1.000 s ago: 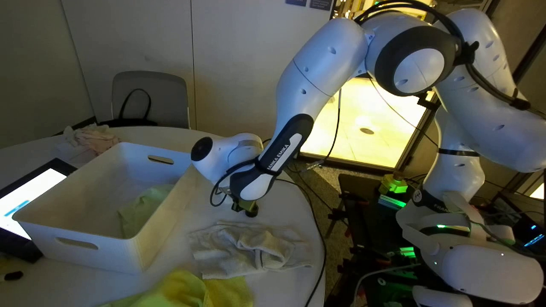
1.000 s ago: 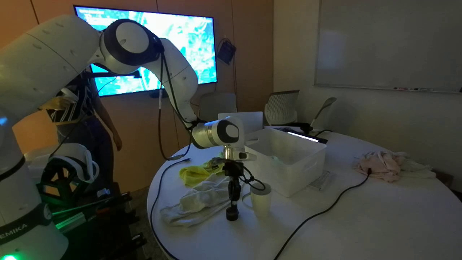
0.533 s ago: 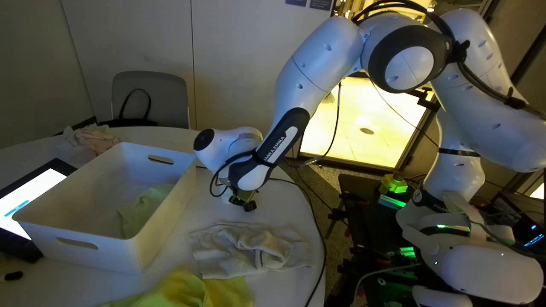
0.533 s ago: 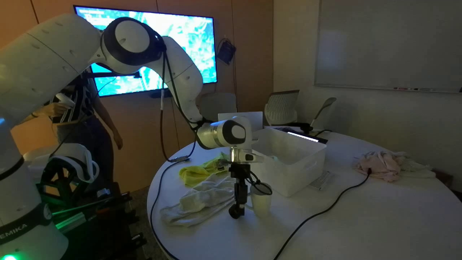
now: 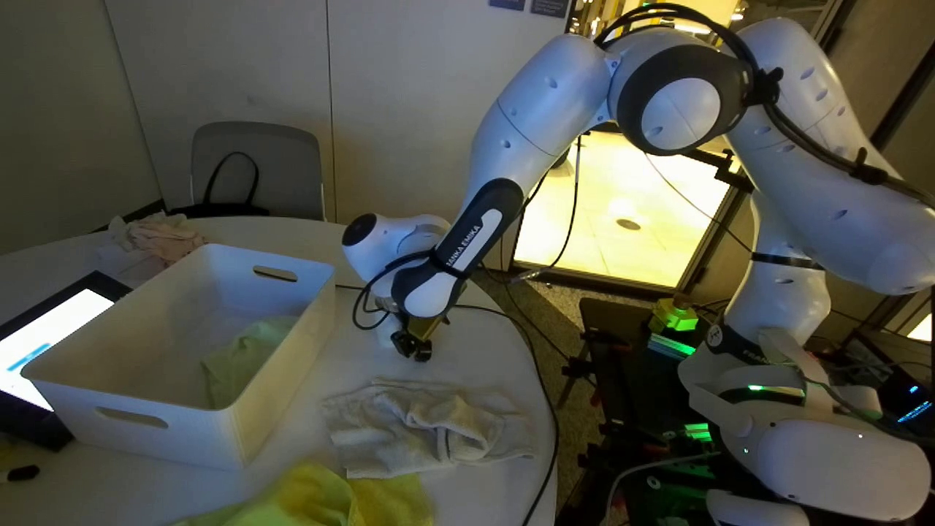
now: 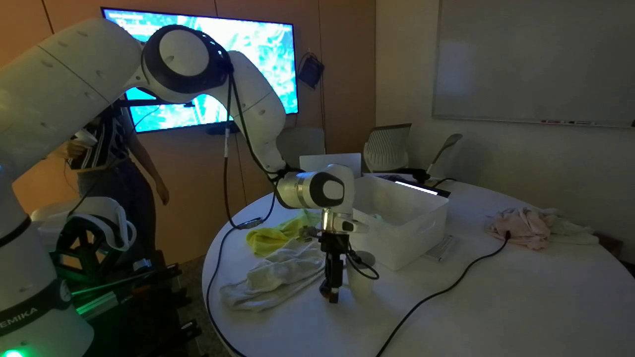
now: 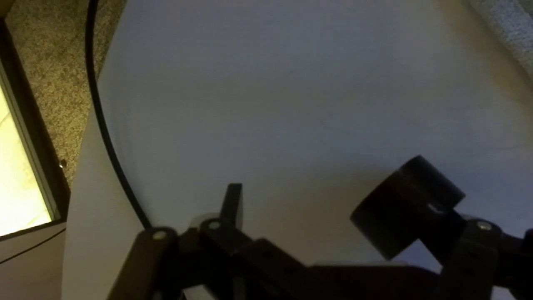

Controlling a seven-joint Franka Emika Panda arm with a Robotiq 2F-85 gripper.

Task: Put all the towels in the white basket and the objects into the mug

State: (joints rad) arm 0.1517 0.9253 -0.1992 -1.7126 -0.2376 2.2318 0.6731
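One pale green towel lies in the white basket; an off-white towel and a yellow towel lie outside it on the table; a pinkish cloth is heaped well apart from those two; near the upright mug, the gripper has its jaws wide apart (a dark cylinder shows by one finger; whether it touches, I cannot tell).

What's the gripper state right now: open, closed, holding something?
Gripper: open, not clamped on anything; a dark object shows near one side, contact can't be told.
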